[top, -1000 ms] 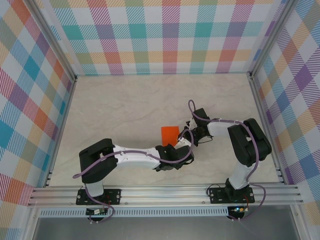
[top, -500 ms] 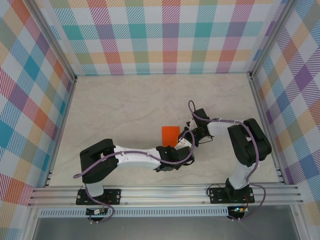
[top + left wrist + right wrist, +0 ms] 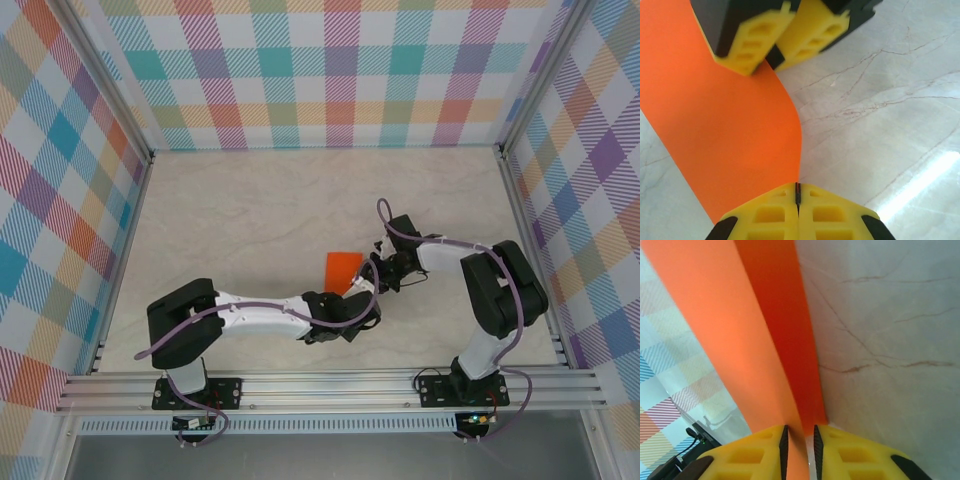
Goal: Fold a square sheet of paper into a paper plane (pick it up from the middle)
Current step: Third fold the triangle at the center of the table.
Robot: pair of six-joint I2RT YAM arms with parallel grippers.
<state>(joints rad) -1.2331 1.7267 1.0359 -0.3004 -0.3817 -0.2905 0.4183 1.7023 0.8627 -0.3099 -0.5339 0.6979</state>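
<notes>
Square sheet of paper (image 3: 342,268), bright orange, lies about the middle of the table (image 3: 250,210), between the two claws where the arms meet.

Nearest in the overhead view is the aluminium rail (image 3: 330,392) with both bases bolted to it. From there the left arm (image 3: 260,315) stretches low and rightward across the marbled top, and the right arm (image 3: 500,290) bends up and back toward the centre, a purple cable (image 3: 384,214) looping over its wrist.

At the left wrist, the left gripper (image 3: 797,192) is pressed closed, its yellow fingers meeting in a thin dark seam. The near edge of the paper runs right into that seam, so it is pinched there. Beyond the pinch the paper curves up and away off the table (a smooth bow, not a sharp crease).

At its far end stands the right gripper (image 3: 799,432). Its fingers are a little apart, with a narrow gap showing only on the right side of the paper. The paper passes up between the fingers doubled over, one lit face and one shaded face side by side.

Farther on, bare tabletop runs to the checked back wall (image 3: 330,80).
</notes>
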